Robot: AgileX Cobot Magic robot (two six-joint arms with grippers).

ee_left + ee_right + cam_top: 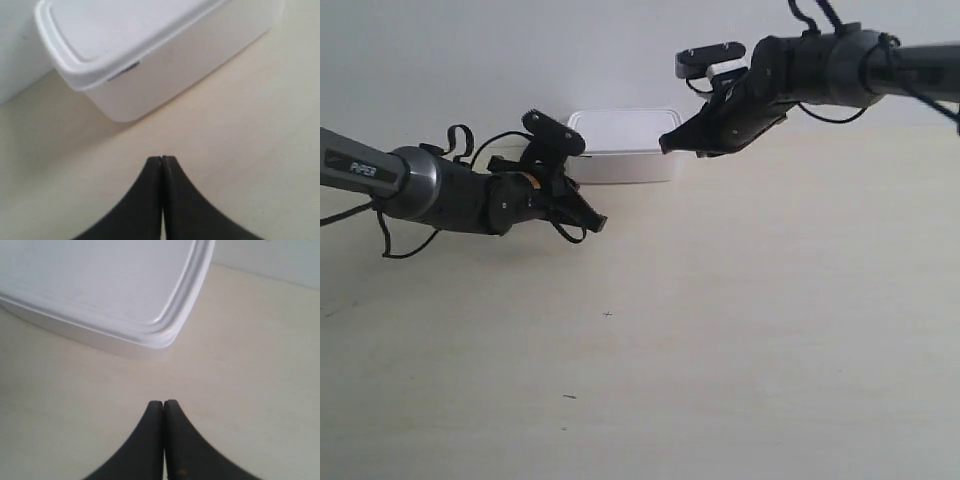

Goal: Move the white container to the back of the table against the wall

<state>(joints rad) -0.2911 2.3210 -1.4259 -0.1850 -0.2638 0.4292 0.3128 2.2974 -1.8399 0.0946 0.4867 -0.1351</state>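
Observation:
The white container (625,150) stands lidded at the back of the table (740,330), its far side against or very near the wall (470,60). My left gripper (598,222) is shut on nothing and hovers low, in front of the box's left end. In the left wrist view that gripper (161,159) is a short way off a corner of the container (150,55). My right gripper (667,145) is also shut and empty, raised beside the box's right end. The right wrist view has it (163,402) just off a lid corner of the container (100,285).
Pale wood-grain tabletop stretches in front of the box, with a few tiny dark specks (608,314). The plain wall (270,257) closes off the back. Black cables loop off both arms.

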